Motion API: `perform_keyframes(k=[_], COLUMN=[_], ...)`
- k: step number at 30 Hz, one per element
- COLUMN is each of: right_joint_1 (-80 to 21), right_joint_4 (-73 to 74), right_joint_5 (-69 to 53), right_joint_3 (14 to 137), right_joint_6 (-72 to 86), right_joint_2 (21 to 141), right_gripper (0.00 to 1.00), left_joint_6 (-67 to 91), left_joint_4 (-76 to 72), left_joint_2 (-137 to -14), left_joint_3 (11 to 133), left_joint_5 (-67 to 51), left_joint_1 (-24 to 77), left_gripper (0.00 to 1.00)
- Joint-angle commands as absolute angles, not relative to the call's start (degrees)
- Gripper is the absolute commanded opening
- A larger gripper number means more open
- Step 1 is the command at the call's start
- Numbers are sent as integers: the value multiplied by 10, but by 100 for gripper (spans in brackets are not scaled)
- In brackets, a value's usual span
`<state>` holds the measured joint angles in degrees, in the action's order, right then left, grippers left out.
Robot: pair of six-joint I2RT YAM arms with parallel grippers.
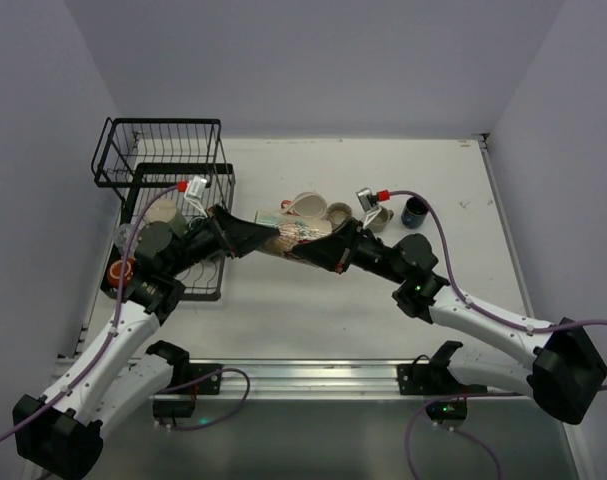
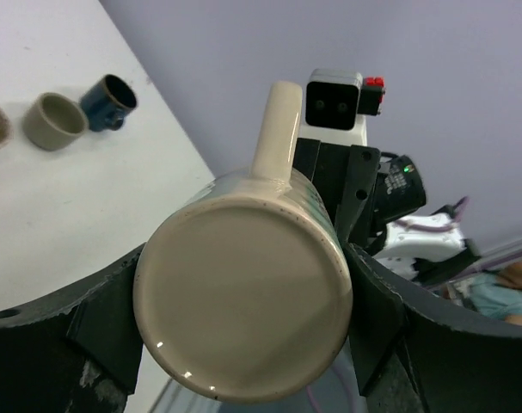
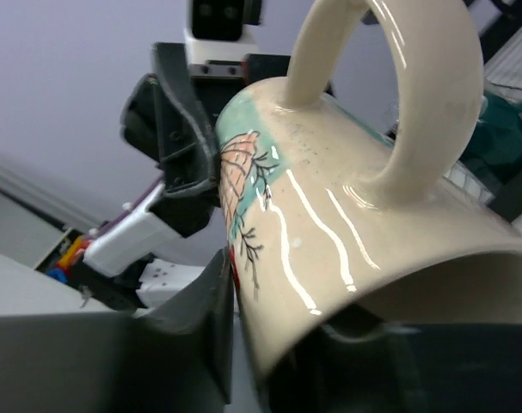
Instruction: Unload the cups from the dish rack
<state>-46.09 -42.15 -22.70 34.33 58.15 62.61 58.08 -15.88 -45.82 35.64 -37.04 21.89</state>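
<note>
The flat glazed base of the cream mug [image 2: 243, 301] fills the left wrist view. It is wedged between the dark fingers [image 2: 106, 323] of the left gripper [image 1: 255, 236], which is clamped on it. The mug hangs in the air over the middle of the table [image 1: 313, 320], lying on its side. Its long axis runs roughly left to right, base toward the left arm and mouth toward the right arm, and its handle [image 2: 273, 129] points up in both wrist views. The right gripper [image 1: 313, 252] meets it at the mouth end. In the right wrist view one finger [image 3: 200, 318] lies against the leaf-painted wall, with the rim cut off by the frame, and this gripper is nearly shut, closing on the wall. From above, the two grippers cover only parts of the mug, leaving most of its patterned side in view. A bare stretch of white table lies on the near side of the mug. Beyond it stand loose cups, among them a beige cup [image 2: 56, 120] and a dark blue cup [image 1: 415, 212]. The dish rack [image 1: 163, 150] sits by the left edge, holding a grey-olive cup [image 1: 155, 240], with an orange-red cup [image 1: 120, 270] at its near left corner. The left arm partly hides the other cups there.
</note>
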Motion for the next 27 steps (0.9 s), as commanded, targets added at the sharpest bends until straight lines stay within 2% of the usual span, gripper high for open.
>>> perform_keyframes(k=[1,2,4,5,6,18,27], right_joint_1=[-468,-468,-468,-467,-468,-460,-431], right_joint_4=[-486,-482,-455,-436,-417,-182,74], right_joint_5=[-194,-183,-173,-166,-163,-135,-67], right_joint_3=[355,351,341,341,345,393,473], right_joint_6=[574,573,567,553,543,449,361], right_joint_2=[621,616,596,587,578,447,445], right_gripper=[11,7,0,0,0,0,0], left_joint_6=[585,567,535,500,486,331,190], left_joint_4=[-233,-223,-162,-145,-128,44,229], left_joint_2=[-456,-457,-459,-459,-460,-447,-390], left_joint_3=[365,369,390,396,402,427,472], left_joint_5=[-379,-378,-366,-361,-356,-305,-93], left_joint_1=[250,250,250,250,250,250,250], left_gripper=[38,61,80,95,100,100,100])
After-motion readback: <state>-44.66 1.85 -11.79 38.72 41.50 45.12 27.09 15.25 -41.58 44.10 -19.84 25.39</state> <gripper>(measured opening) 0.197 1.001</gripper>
